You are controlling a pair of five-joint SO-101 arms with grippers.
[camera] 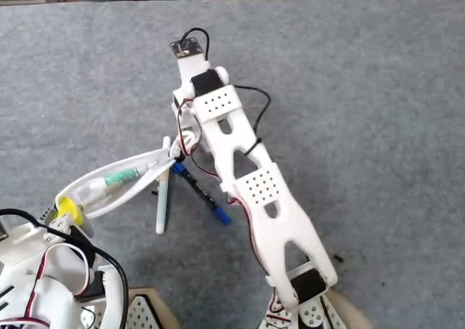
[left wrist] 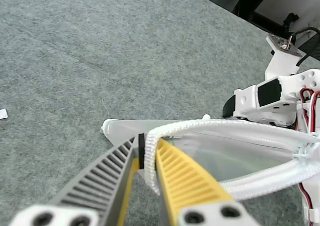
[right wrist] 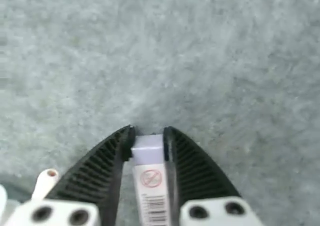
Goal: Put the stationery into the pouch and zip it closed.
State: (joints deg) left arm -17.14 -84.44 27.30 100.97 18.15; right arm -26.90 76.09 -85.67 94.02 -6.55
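Observation:
The clear pouch (camera: 120, 182) with a white zip lies on the grey cloth with its mouth gaping and a green pen (camera: 122, 176) inside. My left gripper (camera: 67, 209) is shut on the pouch's near end; in the left wrist view its grey and yellow fingers (left wrist: 172, 178) pinch the zip edge of the pouch (left wrist: 235, 161). My right gripper (right wrist: 148, 132) is shut on a white eraser (right wrist: 148, 158) with a printed label, held above the cloth. In the high view the right gripper (camera: 183, 131) sits at the pouch's far end.
A pale teal pen (camera: 163, 192) and a black-and-blue pen (camera: 204, 195) lie on the cloth beside the pouch, under the right arm (camera: 251, 184). The right arm (left wrist: 272, 94) stands just beyond the pouch mouth. Bare grey cloth stretches to the left and right.

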